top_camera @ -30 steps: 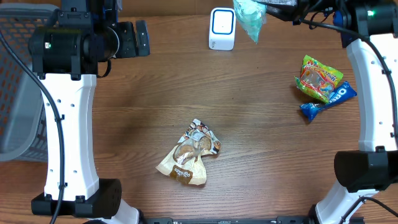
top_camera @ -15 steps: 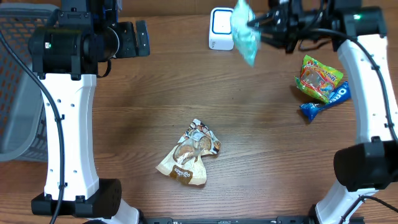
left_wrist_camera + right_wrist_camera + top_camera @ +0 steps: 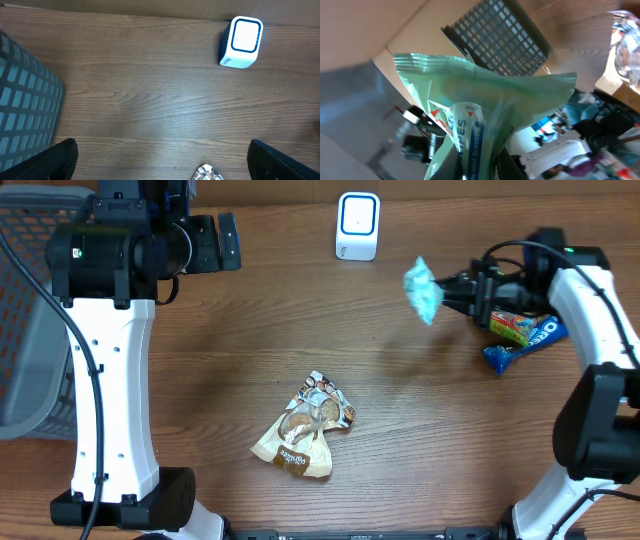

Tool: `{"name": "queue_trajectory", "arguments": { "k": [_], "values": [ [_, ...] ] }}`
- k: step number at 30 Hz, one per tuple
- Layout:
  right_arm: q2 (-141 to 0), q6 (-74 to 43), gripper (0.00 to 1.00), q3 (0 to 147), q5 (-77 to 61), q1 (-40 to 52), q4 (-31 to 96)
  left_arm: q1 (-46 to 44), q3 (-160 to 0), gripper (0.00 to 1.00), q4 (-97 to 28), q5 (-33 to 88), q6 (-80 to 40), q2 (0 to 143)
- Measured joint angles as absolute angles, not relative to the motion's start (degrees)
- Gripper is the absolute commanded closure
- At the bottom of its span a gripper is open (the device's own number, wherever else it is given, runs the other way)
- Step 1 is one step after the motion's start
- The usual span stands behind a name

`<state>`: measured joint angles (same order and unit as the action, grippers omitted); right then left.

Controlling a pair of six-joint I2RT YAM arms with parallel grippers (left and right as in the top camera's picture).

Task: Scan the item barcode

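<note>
One change: right gripper (image 3: 447,288), pinching pack (image 3: 423,288), swung off scanner (image 3: 357,225) toward worktop (image 3: 250,350) right edge; scan likely done; left gripper (image 3: 228,242) spread.

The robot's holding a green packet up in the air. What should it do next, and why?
Probably lower the green packet onto the table and let go. The right fingers pinch it, and it has swung away from the white scanner toward the other snacks, so the scan looks done.

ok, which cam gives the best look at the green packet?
Right wrist: the green packet fills the frame, label showing, clamped in the right pincer. Overhead shows it small at the pincer's tip. Left wrist misses it.
</note>
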<state>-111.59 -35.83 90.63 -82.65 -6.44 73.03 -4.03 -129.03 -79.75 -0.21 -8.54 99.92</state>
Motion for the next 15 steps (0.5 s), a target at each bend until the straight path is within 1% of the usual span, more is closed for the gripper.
{"name": "queue_trajectory", "arguments": {
  "k": [5, 15],
  "values": [
    [-111.6, -36.0, 0.96, 90.6, -82.6, -8.8, 73.3, -4.0, -129.0, 0.00, -79.7, -0.2, -8.5, 99.9],
    [-111.6, -36.0, 0.96, 90.6, -86.8, -8.9, 74.7, -4.0, -129.0, 0.00, -79.7, -0.2, -8.5, 99.9]
  ]
}}
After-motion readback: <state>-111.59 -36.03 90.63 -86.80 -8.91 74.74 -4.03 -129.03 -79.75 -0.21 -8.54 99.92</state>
